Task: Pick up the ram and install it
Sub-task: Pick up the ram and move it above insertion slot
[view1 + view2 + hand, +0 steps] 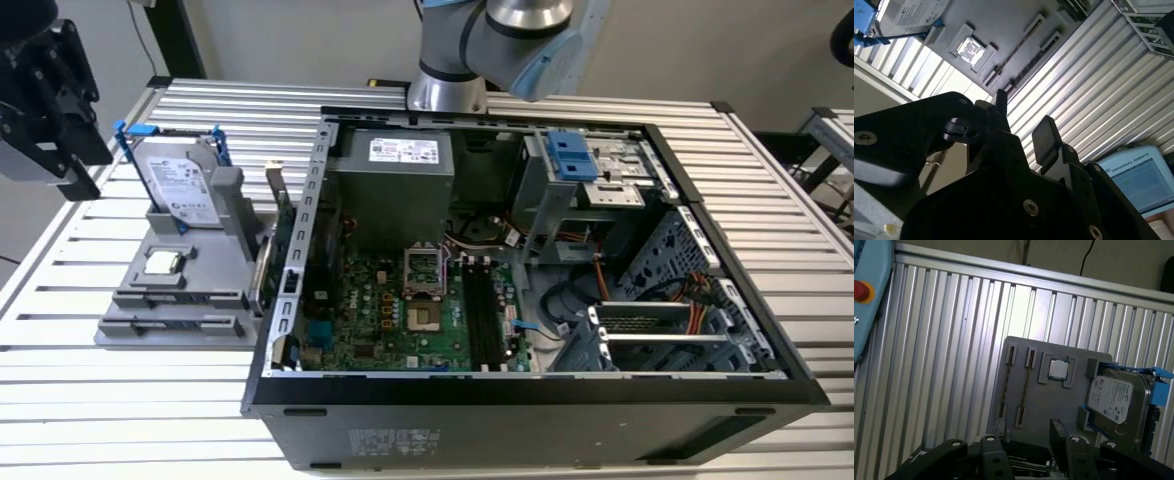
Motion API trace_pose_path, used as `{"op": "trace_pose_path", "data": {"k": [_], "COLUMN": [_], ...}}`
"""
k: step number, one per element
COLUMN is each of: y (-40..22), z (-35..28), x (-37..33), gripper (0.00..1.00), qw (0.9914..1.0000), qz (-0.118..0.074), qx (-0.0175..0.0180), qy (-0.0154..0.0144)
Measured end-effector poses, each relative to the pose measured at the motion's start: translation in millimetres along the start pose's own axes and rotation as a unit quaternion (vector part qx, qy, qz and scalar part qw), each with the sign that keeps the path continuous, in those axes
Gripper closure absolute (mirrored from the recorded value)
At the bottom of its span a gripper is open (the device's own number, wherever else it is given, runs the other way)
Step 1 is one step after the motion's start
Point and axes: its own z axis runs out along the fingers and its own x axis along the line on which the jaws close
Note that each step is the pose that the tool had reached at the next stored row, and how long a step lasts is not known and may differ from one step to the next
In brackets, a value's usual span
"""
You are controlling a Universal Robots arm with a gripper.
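- Since your gripper (1024, 436) sits nearest the lens, start there: its 2 black fingers (1058, 432) stand parted with nothing between them. It hangs over the ribbed table (944, 365), well apart from the parts.
- Beyond it lies the grey holder (1054, 405). The ram (1006, 385) reads as a thin dark strip standing on edge in a slot between end clips.
- Judge it light, stiff and fragile (bare board, exposed contacts). Take it by the long top edge near the middle, and pinch the 2 flat faces gently.
- Farther along the holder sit the processor chip (1058, 369) and the hard drive (1116, 400).
- A 2nd strip just beside the ram looks alike. You cannot tell a stick from an empty groove, and both faces are hidden.
- Farthest, in the exterior view, the open computer case (534, 415) shows black memory slots (481, 315); whether they are free is hard to make out.
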Motion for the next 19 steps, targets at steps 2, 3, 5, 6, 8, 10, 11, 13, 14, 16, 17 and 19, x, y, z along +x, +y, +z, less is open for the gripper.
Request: {"op": "trace_pose_path", "data": {"k": [2, 3, 5, 6, 8, 10, 11, 13, 14, 16, 17, 19], "y": [0.1, 0.0, 0.0, -0.1, 0.0, 0.0, 0.0, 0.0, 0.0, -0.1, -0.1, -0.1], "z": [1.6, 3.1, 6.0, 7.5, 10.0, 10.2, 10.2, 10.3, 10.5, 12.0, 13.0, 15.4], "x": [0.1, 0.2, 0.2, 0.3, 0.3, 0.3, 0.3, 0.3, 0.4, 0.4, 0.4, 0.5], "gripper": [0.0, 0.0, 0.0, 0.0, 0.0, 0.0, 0.0, 0.0, 0.0, 0.0, 0.0, 0.0], "qw": [0.99998, 0.99991, 0.99969, 0.99954, 0.99924, 0.9992, 0.99919, 0.99919, 0.99919, 0.99919, 0.99919, 0.99919], "qz": [0.007, 0.013, 0.025, 0.03, 0.039, 0.04, 0.04, 0.04, 0.04, 0.04, 0.04, 0.04], "qx": [0.0001, 0.0004, 0.0007, 0.001, 0.0012, 0.0012, 0.0011, 0.0012, 0.0012, 0.0013, 0.0012, 0.0013], "qy": [0.0, -0.0002, -0.0003, -0.0004, -0.0005, -0.0005, -0.0005, -0.0005, -0.0005, -0.0006, -0.0006, -0.0006]}}
